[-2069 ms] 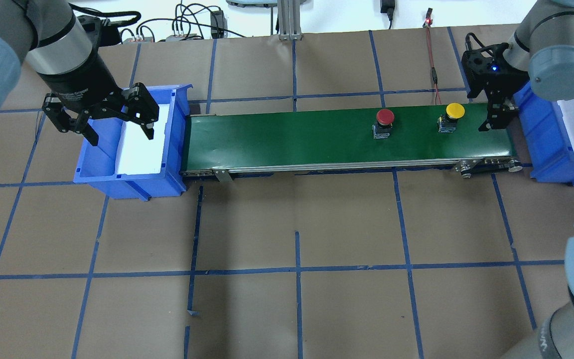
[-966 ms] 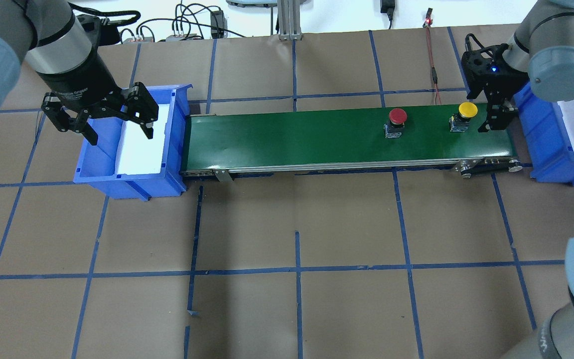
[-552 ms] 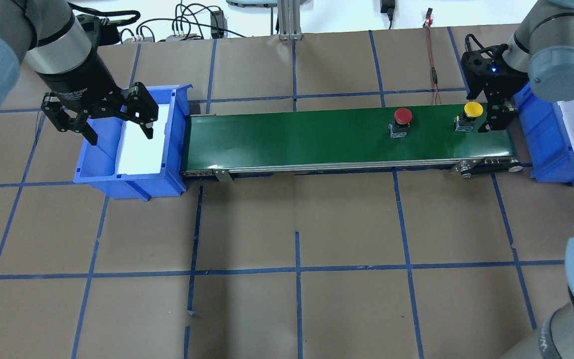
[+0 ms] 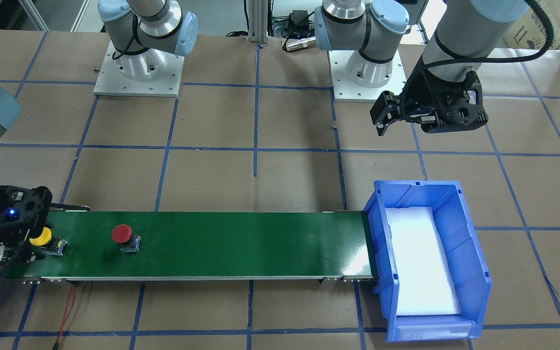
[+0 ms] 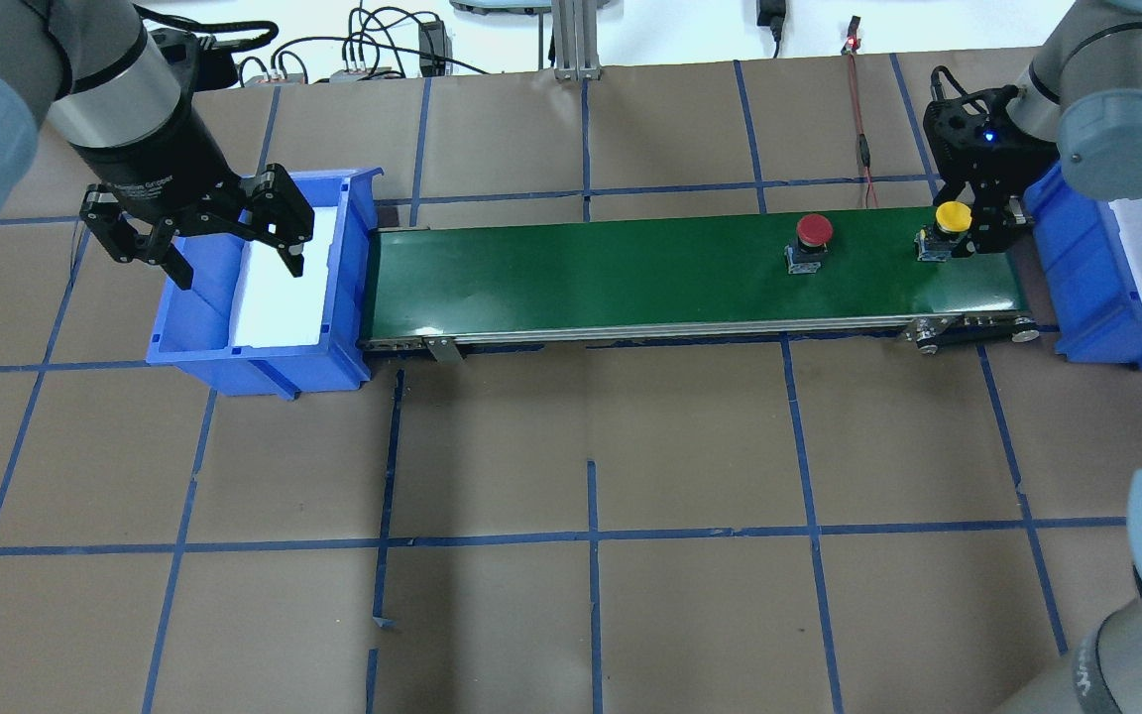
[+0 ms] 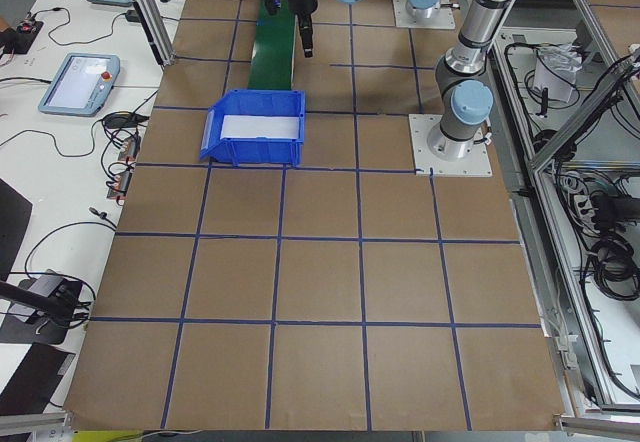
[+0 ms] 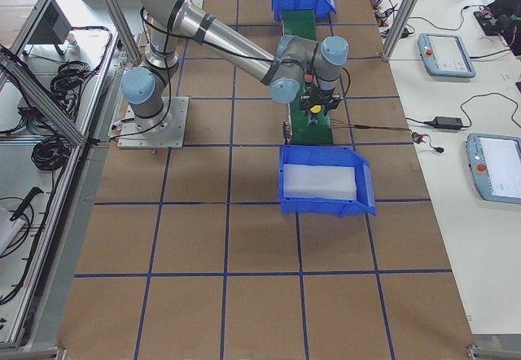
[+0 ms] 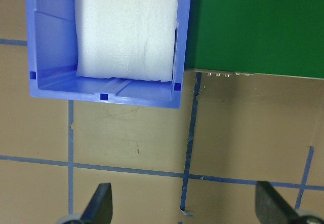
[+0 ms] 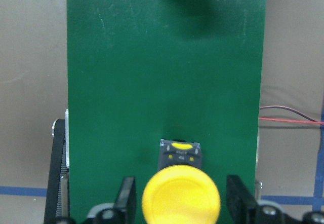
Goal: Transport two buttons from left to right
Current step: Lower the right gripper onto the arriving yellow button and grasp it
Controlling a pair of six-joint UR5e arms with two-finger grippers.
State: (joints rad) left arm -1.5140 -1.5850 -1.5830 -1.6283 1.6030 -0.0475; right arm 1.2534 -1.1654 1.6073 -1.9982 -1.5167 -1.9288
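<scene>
The yellow button [image 5: 954, 214] stands upright at the conveyor belt's [image 5: 630, 268] right end, inside the right gripper [image 9: 182, 199], which is parted and holds nothing; the red button [image 5: 814, 229] stands further left on the belt, well apart. Both look light, rigid and smooth-capped, so the squarer body under the cap seems the surer hold. A blue bin [image 5: 1086, 288] sits just past the belt's right end, open above, and the left gripper [image 5: 239, 270] hangs wide open and empty off its left end.

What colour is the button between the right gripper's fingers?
The button is yellow; right wrist-mounted view shows it best.
</scene>
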